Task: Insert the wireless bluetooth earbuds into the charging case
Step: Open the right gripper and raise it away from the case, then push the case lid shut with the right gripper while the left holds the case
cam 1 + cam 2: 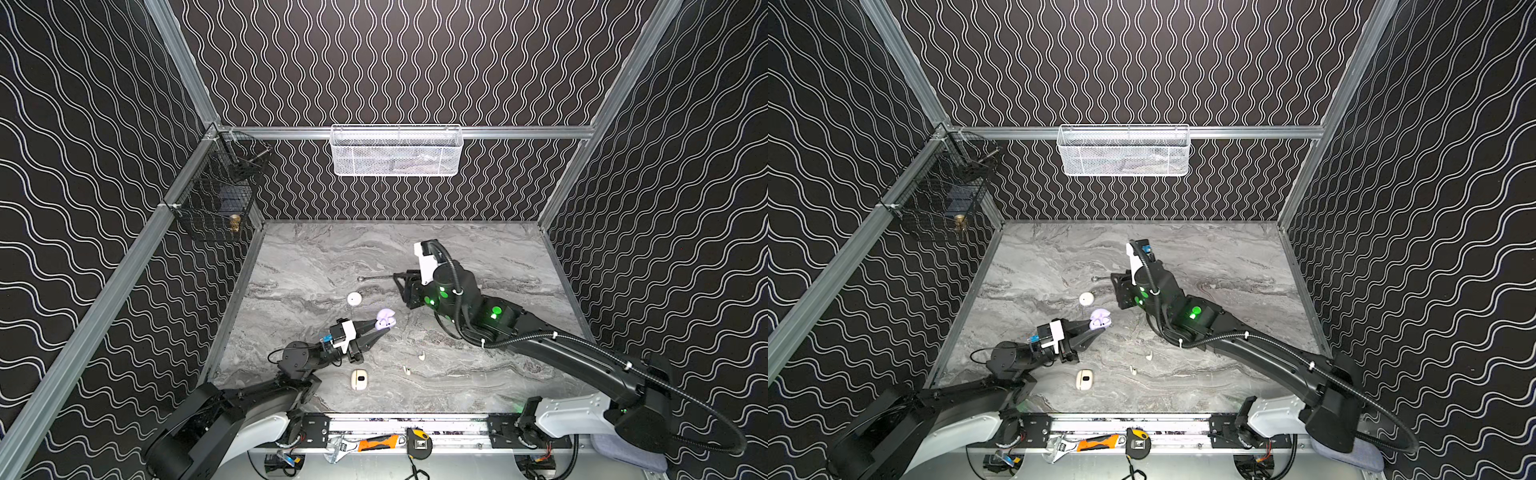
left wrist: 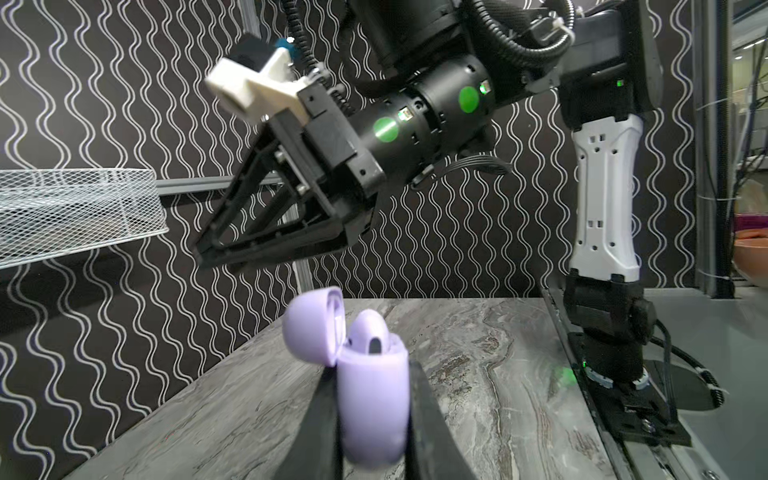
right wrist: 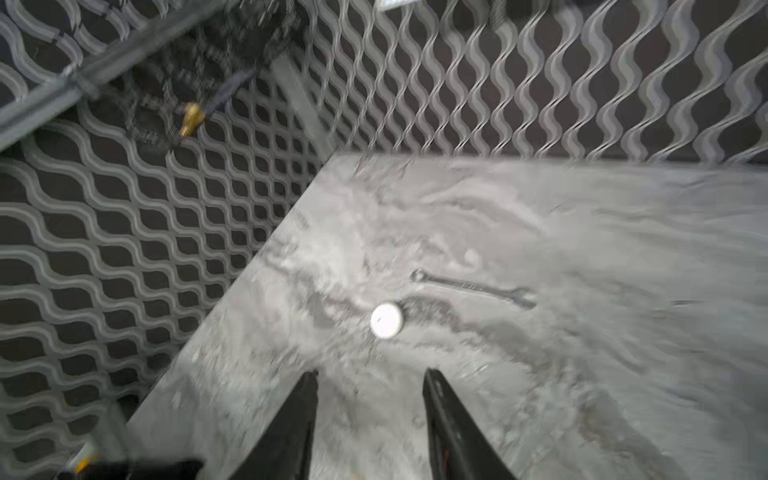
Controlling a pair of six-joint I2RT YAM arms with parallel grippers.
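Clamping the lavender case (image 2: 372,407) upright in the left gripper (image 2: 372,370), with lid swung open and two lavender buds (image 2: 370,332) seated inside. Hanging the right gripper (image 3: 370,376) over the table (image 1: 498,266), jaws parted and empty, near the wrench (image 3: 469,286) and the shut white case (image 1: 354,299). Leaving a pale bud (image 1: 422,355) and a second bud (image 1: 406,369) loose, near the cream case (image 1: 359,379), contents unclear. Judging both as featherlight, hard, slick, likely skittering; pinching lightly across the stem probably being safest.
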